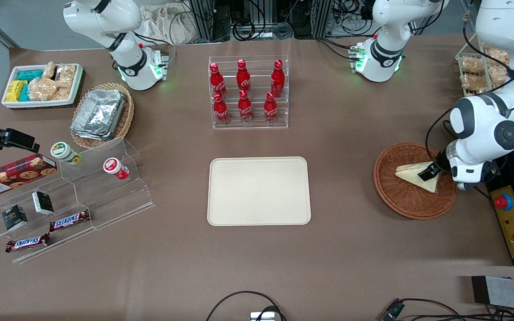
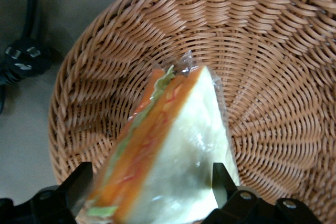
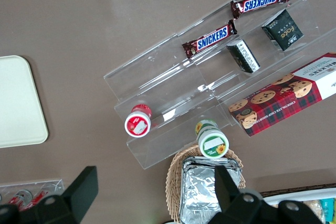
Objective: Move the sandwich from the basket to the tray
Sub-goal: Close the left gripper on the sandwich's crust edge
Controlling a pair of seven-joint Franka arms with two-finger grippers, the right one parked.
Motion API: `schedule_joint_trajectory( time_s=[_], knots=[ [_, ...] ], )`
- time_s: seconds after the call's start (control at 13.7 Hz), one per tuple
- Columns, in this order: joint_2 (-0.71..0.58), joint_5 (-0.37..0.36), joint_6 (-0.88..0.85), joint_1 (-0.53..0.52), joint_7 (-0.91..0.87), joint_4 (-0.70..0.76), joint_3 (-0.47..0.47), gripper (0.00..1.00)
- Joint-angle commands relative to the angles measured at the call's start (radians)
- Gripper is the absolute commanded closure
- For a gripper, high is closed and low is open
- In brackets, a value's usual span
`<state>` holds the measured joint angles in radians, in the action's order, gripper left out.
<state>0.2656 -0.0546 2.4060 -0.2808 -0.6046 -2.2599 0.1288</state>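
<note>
One sandwich: the sandwich [image 1: 417,177] lay in the basket [image 1: 395,196], a wrapped white-bread triangle with orange and green filling along its cut edge [image 2: 173,156]; in the wrist view it rested on the woven floor, one corner toward the basket wall
Basket: round, reddish-brown wicker [image 2: 273,66]; it stood toward the working arm's end of the table, well apart from the tray
Gripper: the gripper [image 1: 427,171] was down inside the basket at the sandwich; its two fingers [image 2: 79,184] stood spread, one on each side of the sandwich, close at its faces; whether they touched it could not be told
Tray: the tray [image 1: 259,191] was a flat cream rectangle with rounded corners in the middle of the table, nothing on it; one end of it showed in the right wrist view [image 3: 21,103]
Bottles: six red bottles [image 1: 244,91] stood in two rows in a clear rack, farther from the front camera than the tray
Steps: a clear stepped stand [image 1: 83,191] toward the parked arm's end carried two small cups, two dark boxes, two Snickers bars [image 3: 236,19] and a biscuit box [image 1: 11,176]
Foil: foil containers sat in a tan basket [image 1: 101,116] beside a white bin [image 1: 43,84] of snack packets
Cable: a black plug [image 2: 21,61] lay on the table just beside the basket
</note>
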Motion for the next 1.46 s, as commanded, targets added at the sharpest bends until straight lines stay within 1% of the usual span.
schedule_joint_trajectory(
  time_s=[0.0, 0.15, 0.29, 0.37, 0.51, 0.59, 0.66, 0.73, 0.8, 0.95, 1.02, 1.17, 1.39],
  knots=[
    [0.011, -0.011, 0.024, 0.002, -0.061, 0.016, 0.012, 0.00],
    [0.015, -0.020, 0.016, 0.028, -0.138, 0.051, 0.014, 0.00],
    [0.043, -0.066, 0.016, 0.038, -0.184, 0.066, 0.020, 0.00],
    [0.067, -0.071, 0.013, 0.058, -0.223, 0.095, 0.020, 0.01],
    [0.102, -0.073, 0.012, 0.068, -0.239, 0.121, 0.020, 0.16],
    [0.104, -0.073, 0.012, 0.068, -0.230, 0.115, 0.018, 0.30],
    [0.104, -0.073, 0.012, 0.066, -0.228, 0.114, 0.017, 0.51],
    [0.104, -0.073, 0.012, 0.062, -0.225, 0.114, 0.015, 0.79],
    [0.104, -0.074, 0.010, 0.058, -0.221, 0.114, 0.014, 1.00],
    [0.095, -0.074, 0.002, 0.061, -0.204, 0.126, 0.015, 1.00],
    [0.089, -0.074, -0.043, 0.063, -0.178, 0.153, 0.015, 1.00],
    [0.086, -0.073, -0.240, 0.068, -0.098, 0.273, 0.020, 1.00],
    [0.078, -0.073, -0.495, 0.100, -0.051, 0.460, 0.050, 1.00]
  ],
)
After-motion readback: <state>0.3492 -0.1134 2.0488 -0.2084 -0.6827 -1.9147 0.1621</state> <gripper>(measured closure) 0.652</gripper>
